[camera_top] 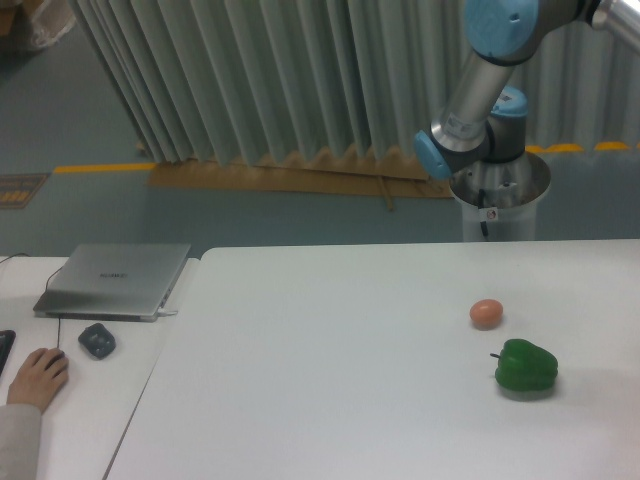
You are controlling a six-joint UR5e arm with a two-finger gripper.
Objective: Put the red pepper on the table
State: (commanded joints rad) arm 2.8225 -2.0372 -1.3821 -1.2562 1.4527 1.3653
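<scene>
Red pepper: it did not show anywhere in the camera view, so its colour, gloss and shape could not be checked, nor could where it was.
Table (330, 400): a large plain white top with a rounded far-left corner filled the lower part of the view.
Things on the table, counted: two. One green pepper (526, 367), glossy and lobed with a short dark stem pointing left, sat near the right edge. One small orange-brown ball (486, 313) (egg-like in shape) lay just behind and to the left of it, close but apart.
Peppers, counted: one, the green one.
Arm (485, 90): one grey arm with light blue joint caps rose from a shiny metal base (500, 200) behind the table's far right edge, then ran up and out of the top right corner.
Gripper: it was out of the view, past the right edge, so I cannot tell whether its jaws were released, clenched or grasping anything.
Desk (80, 420): one narrower white desk stood against the table's left side.
Things on the desk, counted: one closed grey laptop (115, 280), one dark rounded mouse-like object (97, 341) just in front of it, and one hand (38, 376) resting flat near the left edge, with a pale sleeve.
Background: a pleated pale curtain (250, 70) hung behind, above a grey-green floor with a yellow line (100, 168).
</scene>
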